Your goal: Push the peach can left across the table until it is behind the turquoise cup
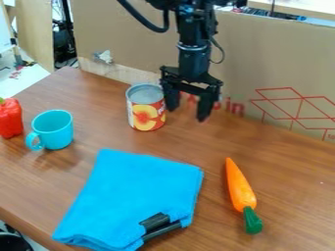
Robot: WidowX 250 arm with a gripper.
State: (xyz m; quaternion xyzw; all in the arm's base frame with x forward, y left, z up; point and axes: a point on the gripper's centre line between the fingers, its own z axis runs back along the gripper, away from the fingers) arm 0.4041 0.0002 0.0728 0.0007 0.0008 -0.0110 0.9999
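Metal and upright, the can (146,109) stands upper centre, close beside the black hand (187,113), its fingers apart and empty; a sideways nudge from the nearer finger could topple it.

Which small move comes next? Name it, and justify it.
I'd raise the gripper slightly, straight up. Its fingers are apart with nothing between them, and one hangs right beside the upright can, seemingly lower than its rim. Any sideways shift that way could knock the can, so a little height first looks safer.
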